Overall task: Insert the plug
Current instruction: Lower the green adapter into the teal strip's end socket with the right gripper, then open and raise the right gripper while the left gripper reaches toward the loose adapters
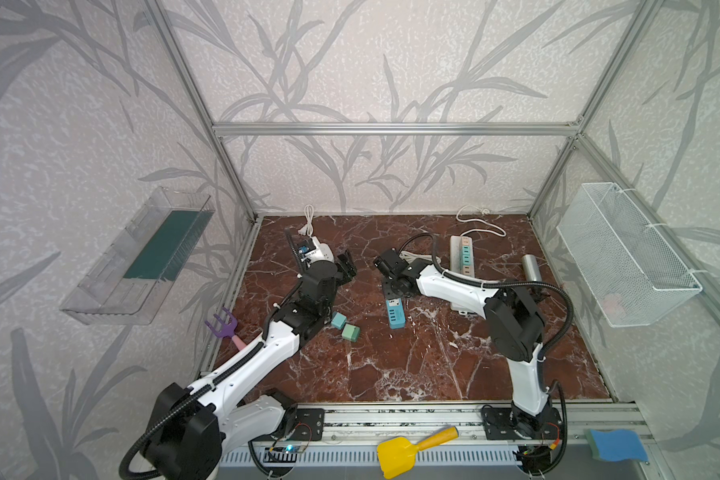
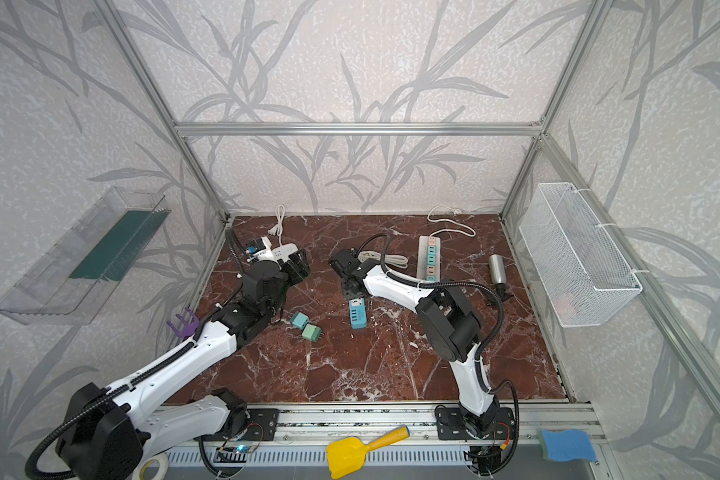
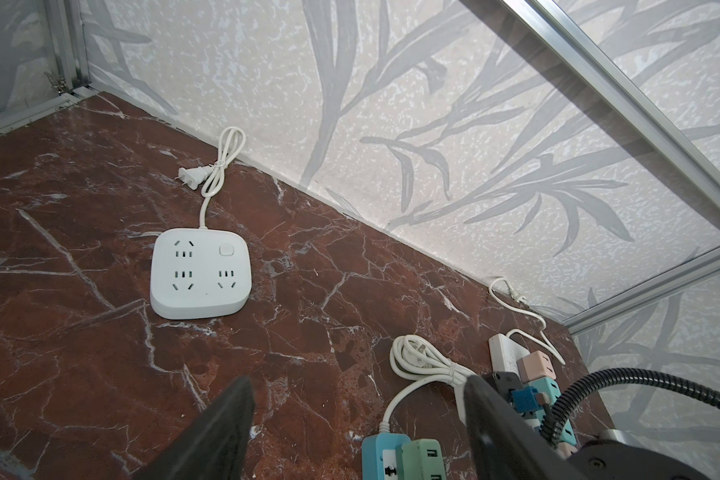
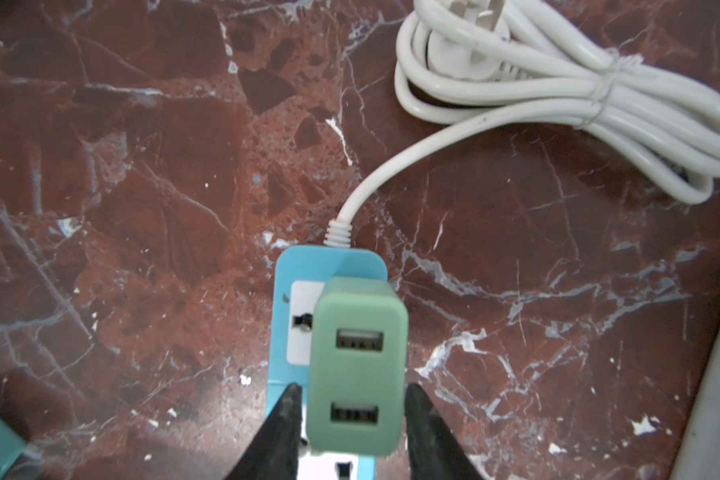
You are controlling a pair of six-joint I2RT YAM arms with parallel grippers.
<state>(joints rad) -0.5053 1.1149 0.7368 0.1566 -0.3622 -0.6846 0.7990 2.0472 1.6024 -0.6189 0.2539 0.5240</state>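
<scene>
The right pincer (image 4: 353,388) straddles the green plug (image 4: 358,307), jaws narrowly parted, with a sliver of gap showing on one side. The plug sits seated in the blue power strip (image 4: 283,270), which lies mid-bench (image 4: 142,166) with its white cord (image 4: 558,95) bundled just beyond. The left pincer (image 3: 358,380) hangs wide, gripping nothing, near the white socket block (image 3: 200,274).
</scene>
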